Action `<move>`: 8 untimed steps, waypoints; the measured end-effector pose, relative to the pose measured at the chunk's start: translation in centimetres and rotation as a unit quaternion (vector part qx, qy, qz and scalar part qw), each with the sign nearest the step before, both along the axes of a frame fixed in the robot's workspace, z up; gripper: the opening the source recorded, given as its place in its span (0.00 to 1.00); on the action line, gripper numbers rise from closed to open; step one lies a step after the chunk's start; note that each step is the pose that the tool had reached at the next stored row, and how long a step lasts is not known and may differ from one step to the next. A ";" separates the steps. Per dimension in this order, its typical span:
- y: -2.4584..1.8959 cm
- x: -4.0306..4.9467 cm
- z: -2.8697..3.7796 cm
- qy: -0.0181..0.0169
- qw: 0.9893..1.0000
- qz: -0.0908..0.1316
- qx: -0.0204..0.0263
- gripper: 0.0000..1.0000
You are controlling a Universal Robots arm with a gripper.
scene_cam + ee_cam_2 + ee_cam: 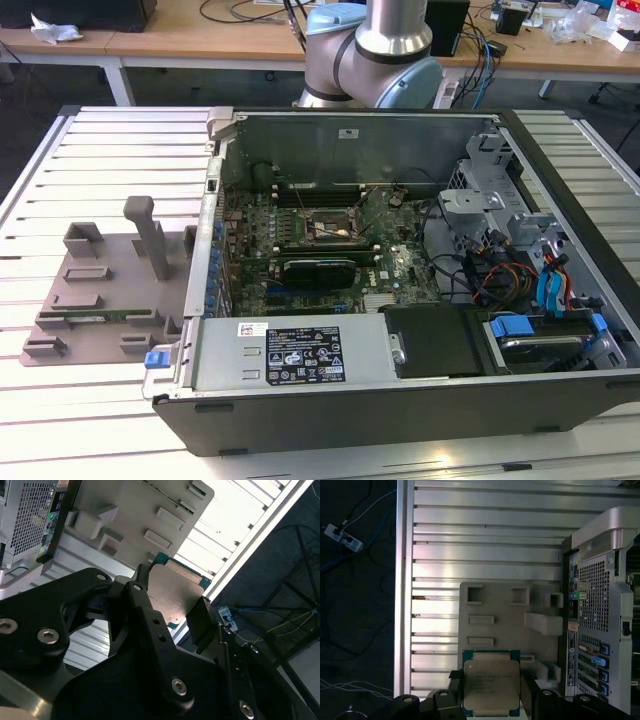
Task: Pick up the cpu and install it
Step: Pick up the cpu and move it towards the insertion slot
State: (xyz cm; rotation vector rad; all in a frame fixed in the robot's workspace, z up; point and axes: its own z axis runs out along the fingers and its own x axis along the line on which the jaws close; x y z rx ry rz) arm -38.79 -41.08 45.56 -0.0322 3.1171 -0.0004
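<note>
Fingers (452, 682) closed on the cpu (491, 685), one on each of two opposite edges; the second wrist view confirms the grip, with the chip (172, 592) clamped between black pads. The cpu is held in the air over the near edge of the grey fixture tray (505, 615), just outside the computer case (600, 605), metal top facing the first wrist camera.

Step in hand, by my judgement: pickup done, carry under way, install not yet done. The socket (325, 228) on the board at mid-case looks unfilled.

Seating calls for the chip kept level, its corners matched to the socket, and a release without pressing; the pins there would bend easily.

Containers: the case (400, 420), lying open on the slatted tabletop (100, 150), holds the board, a long black card (318, 268), a labelled power unit (300, 355), a drive cage and loose cables. The tray (100, 270) carries upright posts and a thin green strip (100, 318) in one slot
</note>
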 end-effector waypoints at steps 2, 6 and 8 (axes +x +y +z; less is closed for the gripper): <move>0.00 0.00 0.11 0.000 1.000 0.000 0.000 0.55; 0.00 0.00 0.12 0.000 1.000 0.000 0.000 0.55; 0.01 0.30 0.09 0.000 1.000 0.000 0.000 0.55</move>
